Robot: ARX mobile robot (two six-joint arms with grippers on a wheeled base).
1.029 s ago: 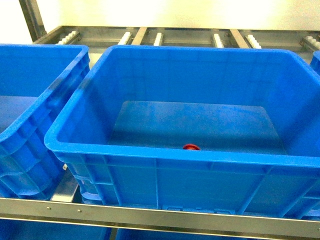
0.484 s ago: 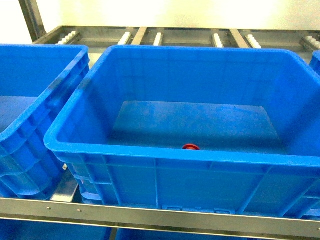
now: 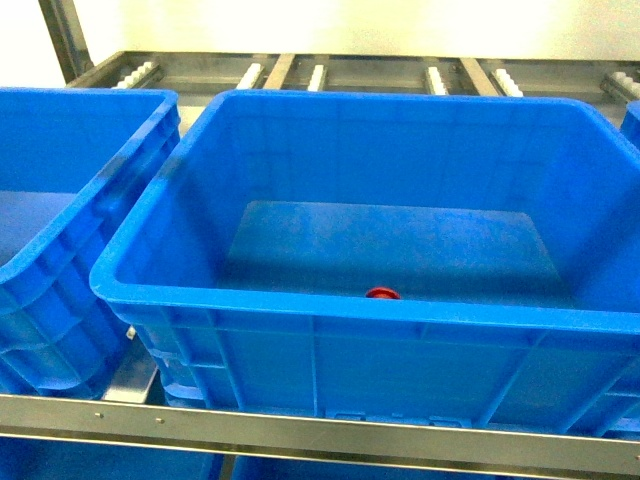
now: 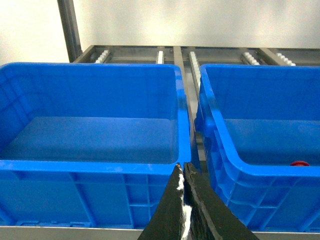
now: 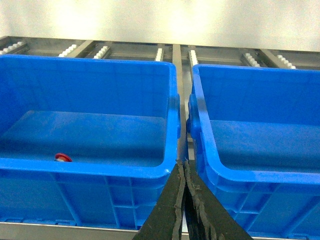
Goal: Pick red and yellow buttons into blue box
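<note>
**One button in, one still to find**

One red button (image 3: 382,293) lies on the floor of the blue box (image 3: 300,310), close against the near wall, with only its cap peeking over the rim in the head view. The right wrist view shows the same red cap low in the left crate, by the front wall. No yellow button shows in any view; I cannot tell where it is.

Both grippers hang back in front of the shelf, outside the crates. The left gripper (image 4: 183,172) has its fingers pressed together with nothing between them, and the right gripper (image 5: 182,170) is likewise pinched closed and empty.

By my reading, the red half of the job is done and the yellow half is not yet begun. The next move calls for locating the yellow button first, then spreading the fingers of one gripper before reaching for it.
</note>
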